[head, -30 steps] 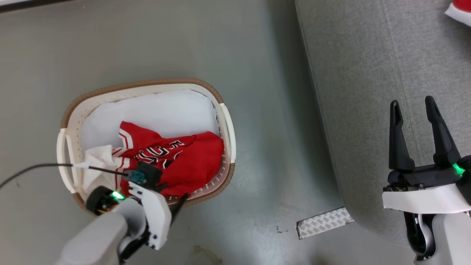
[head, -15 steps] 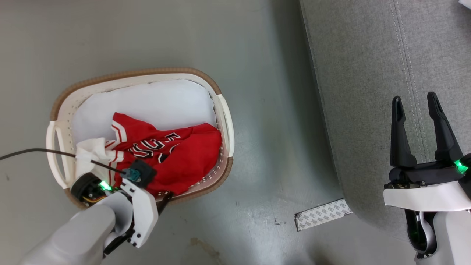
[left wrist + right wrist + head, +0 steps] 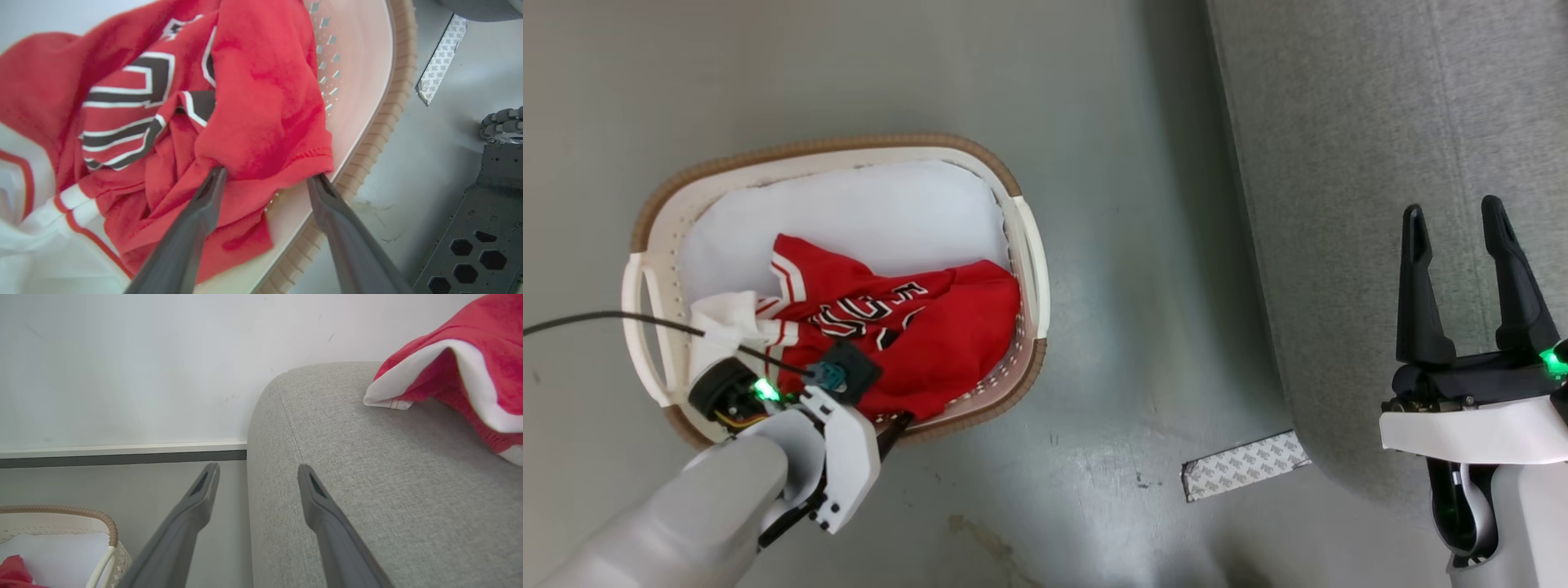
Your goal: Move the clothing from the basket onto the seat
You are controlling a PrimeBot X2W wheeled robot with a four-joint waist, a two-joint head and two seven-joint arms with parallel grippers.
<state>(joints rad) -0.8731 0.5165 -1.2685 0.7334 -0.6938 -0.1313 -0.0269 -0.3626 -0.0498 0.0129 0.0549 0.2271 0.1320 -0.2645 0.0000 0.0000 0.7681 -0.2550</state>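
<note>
The red clothing (image 3: 915,351) in the basket (image 3: 833,149) carries black letters edged in white, but they are too folded to read as a word. A strip of tape (image 3: 1245,478) on the floor (image 3: 1094,122) bears repeated print too small to read. The left gripper (image 3: 267,179) is spread wide, its fingertips (image 3: 214,179) touching the clothing's red hem by the basket's wall, gripping nothing. Its forearm comes from the lower left, wrist bent down into the basket's near end. The right gripper (image 3: 1452,212) is wide open and empty, fingers pointing forward over the sofa (image 3: 1339,122), where another red-and-white garment (image 3: 470,347) lies.
</note>
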